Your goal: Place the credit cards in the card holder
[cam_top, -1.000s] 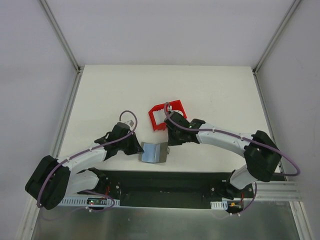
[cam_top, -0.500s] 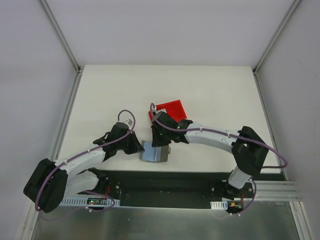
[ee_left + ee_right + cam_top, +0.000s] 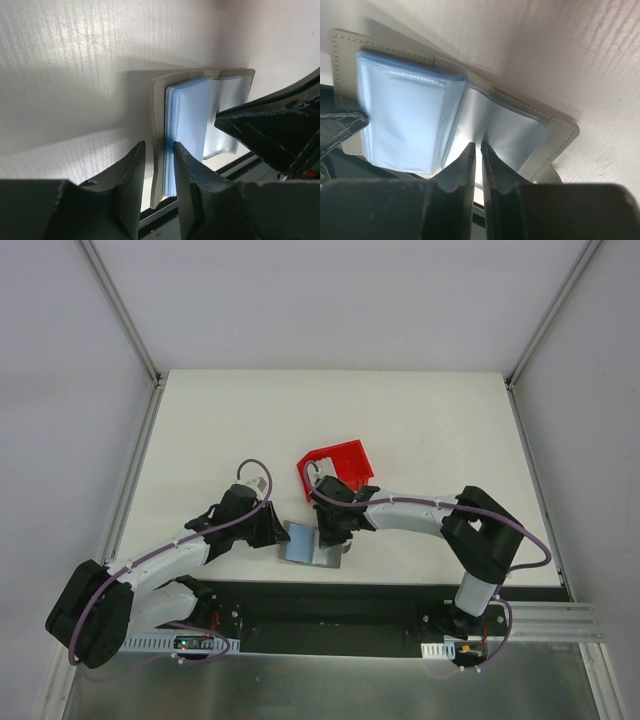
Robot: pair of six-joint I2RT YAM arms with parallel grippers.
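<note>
The left gripper (image 3: 159, 150) has its 2 fingers slightly spread, straddling the left cover edge of the card holder (image 3: 303, 543), with a gap showing beside the cover. The card holder lies open near the middle of the tabletop's (image 3: 430, 430) near edge, its blue sleeves (image 3: 187, 115) fanned up. Over its pale right half, the right gripper (image 3: 477, 149) has its fingers pressed almost together; whether they pinch anything cannot be told. The red bin (image 3: 340, 462) sits just behind.
</note>
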